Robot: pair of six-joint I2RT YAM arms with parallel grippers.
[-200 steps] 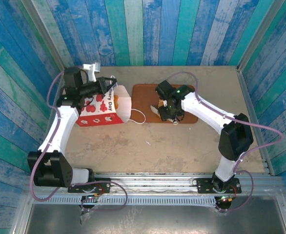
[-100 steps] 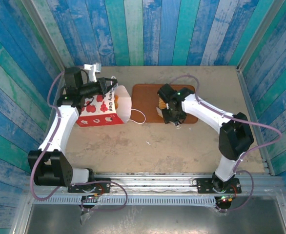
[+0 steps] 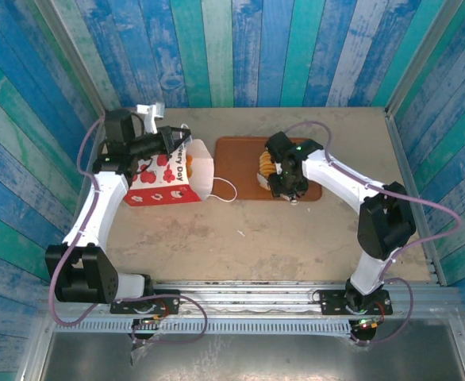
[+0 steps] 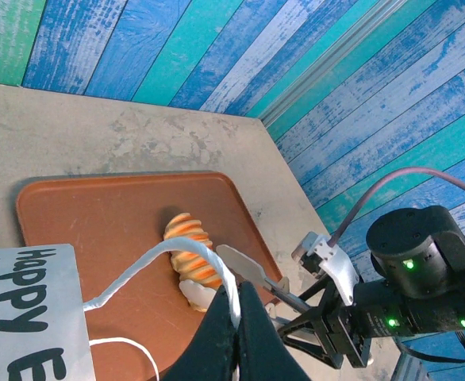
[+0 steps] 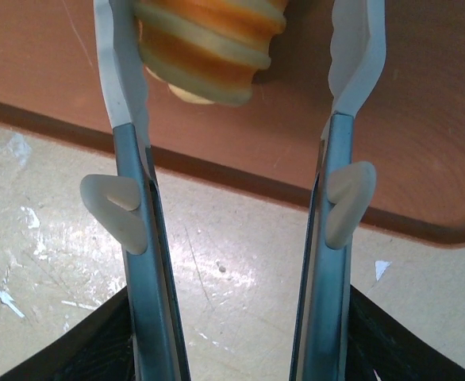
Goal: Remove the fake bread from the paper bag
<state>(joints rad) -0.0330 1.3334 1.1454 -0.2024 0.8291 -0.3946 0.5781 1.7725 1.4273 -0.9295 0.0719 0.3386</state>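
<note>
Bread, in bag: golden pieces (image 3: 188, 159) show inside the mouth of the bag (image 3: 157, 186), just below and right of the left gripper (image 3: 181, 140). The bag lies on its side, mouth facing right toward the tray (image 3: 232, 155).

Left gripper: jaws together, clamped on the bag's white cord handle (image 4: 149, 258) and holding it in a slack loop. It touches no bread.

Bread, out of bag: one ridged croissant (image 5: 209, 36) lies on the tray, between the tips of the right gripper (image 5: 236, 48). Its long axis runs along the fingers, with the ridges crossing the gap.

Right gripper: jaws well apart. One finger (image 5: 117, 71) is against the croissant's flank and the other stands clear, so there is no clamp. The piece is judged about to be gripped.

Bearing for a later move: the bag mouth lies left of the right gripper, near, across bare tray. The right arm is judged the one to reach in, since the left is occupied with the handle. The approach is likely low and leftward into the opening.
</note>
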